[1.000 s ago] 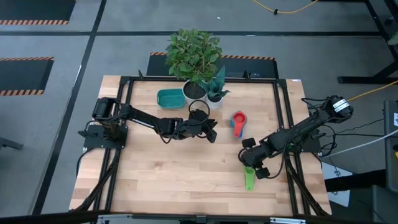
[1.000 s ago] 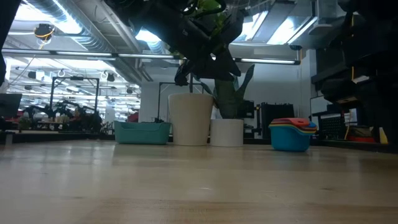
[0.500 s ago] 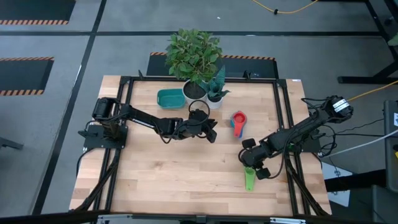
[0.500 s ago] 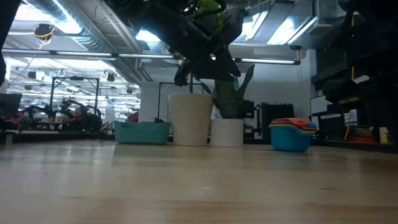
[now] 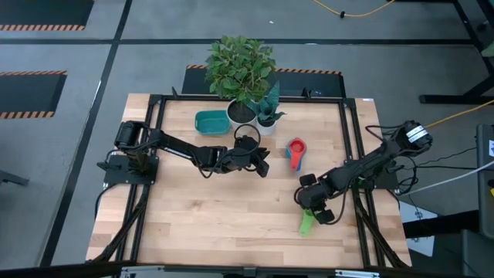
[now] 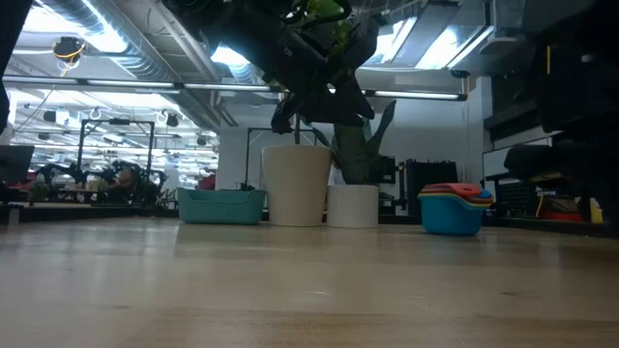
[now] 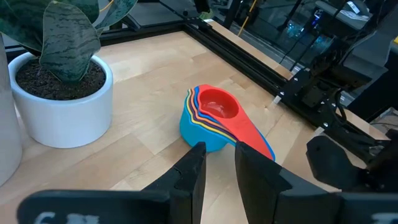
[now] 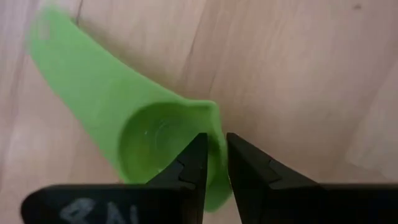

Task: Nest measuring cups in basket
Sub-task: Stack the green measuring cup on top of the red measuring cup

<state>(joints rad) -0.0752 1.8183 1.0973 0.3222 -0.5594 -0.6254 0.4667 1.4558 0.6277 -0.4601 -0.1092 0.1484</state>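
We find the right gripper (image 8: pixel 211 163) part open astride the green measuring cup's (image 8: pixel 149 146) rim, above the worktop (image 5: pixel 216 208). The left gripper (image 7: pixel 214 163), fingers nearly together and empty, hangs near the nested cups (image 7: pixel 214 118).

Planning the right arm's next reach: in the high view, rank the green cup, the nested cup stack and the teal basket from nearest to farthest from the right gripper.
From the right gripper:
1. Green cup, at the fingers.
2. Nested cup stack, mid-table.
3. Teal basket, far side, beside the plant pots.
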